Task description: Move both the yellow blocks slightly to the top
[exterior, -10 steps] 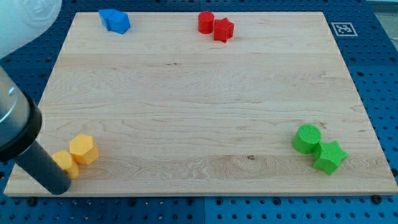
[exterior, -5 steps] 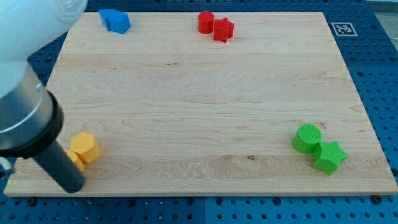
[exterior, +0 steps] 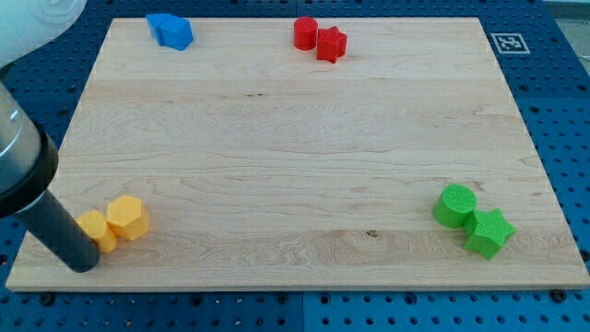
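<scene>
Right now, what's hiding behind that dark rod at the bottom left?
My tip covers the left edge of one yellow block, which touches the yellow hexagonal block. Whatever board lies behind the rod cannot be seen.

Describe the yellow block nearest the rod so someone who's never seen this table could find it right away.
Start at the wooden board and go to its corner at the view's bottom left, where two yellow blocks touch. The one you want is the left yellow block, lying against my tip. Unlike the six-sided yellow block beside it, it sits lower and is partly hidden by the rod.
</scene>
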Controlling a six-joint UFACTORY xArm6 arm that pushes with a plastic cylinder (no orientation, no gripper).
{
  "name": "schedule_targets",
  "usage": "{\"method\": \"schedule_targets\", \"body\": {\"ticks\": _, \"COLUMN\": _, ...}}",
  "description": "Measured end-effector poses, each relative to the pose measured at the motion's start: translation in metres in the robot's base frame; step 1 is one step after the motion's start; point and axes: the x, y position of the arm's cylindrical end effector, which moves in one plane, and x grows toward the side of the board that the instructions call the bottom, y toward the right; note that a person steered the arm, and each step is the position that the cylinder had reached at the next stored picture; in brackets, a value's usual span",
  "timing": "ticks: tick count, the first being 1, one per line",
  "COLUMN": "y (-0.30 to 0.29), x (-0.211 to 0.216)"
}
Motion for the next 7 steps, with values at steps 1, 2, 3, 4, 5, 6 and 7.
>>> {"method": "schedule_targets", "body": {"ticks": 1, "y": 0.012, "x": -0.005}}
{"method": "schedule_targets", "body": {"ticks": 2, "y": 0.025, "x": -0.014}}
{"method": "schedule_targets", "body": {"ticks": 3, "y": 0.027, "x": -0.016}}
{"method": "schedule_targets", "body": {"ticks": 4, "y": 0.026, "x": -0.016}}
{"method": "schedule_targets", "body": {"ticks": 5, "y": 0.017, "x": -0.015}}
{"method": "schedule_targets", "body": {"ticks": 6, "y": 0.007, "x": -0.006}}
{"method": "schedule_targets", "body": {"ticks": 7, "y": -0.019, "x": -0.006}}
